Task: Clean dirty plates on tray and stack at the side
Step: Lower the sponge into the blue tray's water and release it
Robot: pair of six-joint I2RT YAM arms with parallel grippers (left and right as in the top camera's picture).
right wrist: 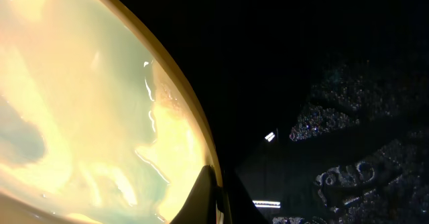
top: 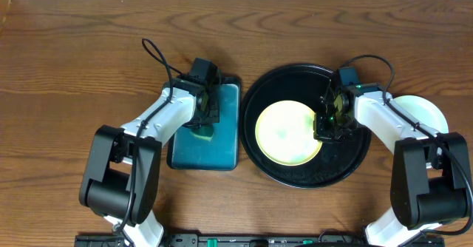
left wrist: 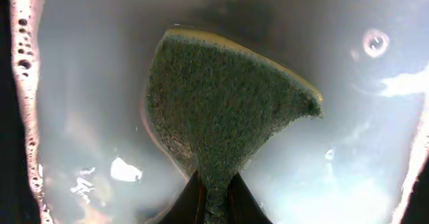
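A pale yellow plate (top: 284, 132) lies in the round black tray (top: 347, 160). My right gripper (top: 327, 126) is shut on the plate's right rim. In the right wrist view the plate (right wrist: 80, 103) is wet with faint blue-green smears, and the gripper (right wrist: 220, 200) pinches its edge over the dark tray (right wrist: 301, 63). My left gripper (top: 205, 121) hangs over the teal tray, shut on a sponge (top: 201, 134). The left wrist view shows the sponge (left wrist: 221, 103), green scouring face with a yellow edge, clamped in the gripper (left wrist: 214, 207).
The rectangular teal tray (top: 222, 149) sits left of the black tray and holds cloudy soapy water with foam (left wrist: 27, 83) along its edge. Pale mint-white plates (top: 423, 112) rest on the wooden table at the right, beside the right arm. Foam patches (right wrist: 348, 177) lie in the black tray.
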